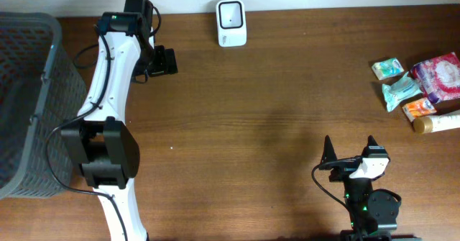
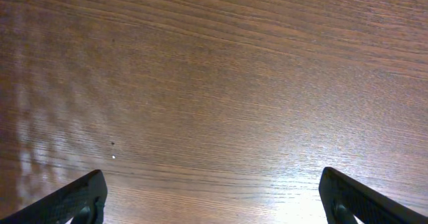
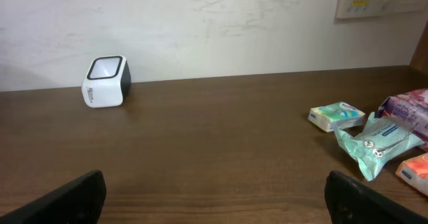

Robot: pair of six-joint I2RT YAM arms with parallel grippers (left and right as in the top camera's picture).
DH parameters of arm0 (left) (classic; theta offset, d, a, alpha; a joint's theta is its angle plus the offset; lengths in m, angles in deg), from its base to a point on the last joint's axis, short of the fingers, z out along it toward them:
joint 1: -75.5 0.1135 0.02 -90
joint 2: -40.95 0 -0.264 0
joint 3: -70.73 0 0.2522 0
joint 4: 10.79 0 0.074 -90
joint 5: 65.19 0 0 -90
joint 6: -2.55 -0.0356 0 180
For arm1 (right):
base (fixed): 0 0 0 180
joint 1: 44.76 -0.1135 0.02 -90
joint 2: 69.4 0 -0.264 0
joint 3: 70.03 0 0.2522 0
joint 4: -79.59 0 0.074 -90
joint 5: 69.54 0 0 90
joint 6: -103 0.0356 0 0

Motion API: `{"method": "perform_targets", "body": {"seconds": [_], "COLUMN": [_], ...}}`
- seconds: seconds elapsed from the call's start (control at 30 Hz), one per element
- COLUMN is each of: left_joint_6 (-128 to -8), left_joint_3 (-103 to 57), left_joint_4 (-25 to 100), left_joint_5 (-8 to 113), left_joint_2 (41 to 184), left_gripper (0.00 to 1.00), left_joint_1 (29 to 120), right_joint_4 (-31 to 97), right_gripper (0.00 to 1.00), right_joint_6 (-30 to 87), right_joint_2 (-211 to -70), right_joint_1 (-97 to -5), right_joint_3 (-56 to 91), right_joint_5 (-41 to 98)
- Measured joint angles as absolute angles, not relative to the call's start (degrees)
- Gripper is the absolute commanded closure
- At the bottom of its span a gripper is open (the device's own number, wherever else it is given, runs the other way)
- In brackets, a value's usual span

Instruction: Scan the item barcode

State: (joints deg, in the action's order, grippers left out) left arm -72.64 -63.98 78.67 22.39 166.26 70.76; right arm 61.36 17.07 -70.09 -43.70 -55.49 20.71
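Faintly glossy wood-grain table [image 2: 214, 63], smooth white plastic scanner [image 1: 231, 23], grey mesh basket [image 1: 29, 90].
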Motion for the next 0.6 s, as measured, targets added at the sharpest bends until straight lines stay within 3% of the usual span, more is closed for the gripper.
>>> {"method": "perform_targets", "body": {"seconds": [0.1,0.2,0.3,0.4,0.6], "left_joint_6": [-72.64,-72.66,-74.89,-76.97,-77.40], "left_joint_3": [-63.83,-50.45,-25.42,-7.22,22.18], "left_joint_4": [82.36,75.61,58.19,50.28,49.10], "left_joint_5": [22.61,23.31,23.42,23.44,23.36], "left_joint_2": [166.22,157.26,136.45,118.70,73.11], "left_gripper": [0.01,0.01,0.01,0.01,0.01], "left_joint_1": [70.76,70.15,67.88,67.57,67.68], "right_joint_4": [61.36,61.44,61.40,61.55,61.53], "right_gripper": [0.02,0.02,0.02,0.02,0.01], "right_joint_6": [17.07,17.09,17.09,17.05,17.07], "right_joint_2": [-70.09,-70.11,-70.02,-70.05,-70.11], "right_joint_1": [-43.70,-43.70,-43.70,-43.70,-43.70], "right_joint_3": [-55.49,-55.49,-55.49,-55.49,-55.54], "right_joint_5": [20.71,20.76,20.91,20.93,20.93]}}
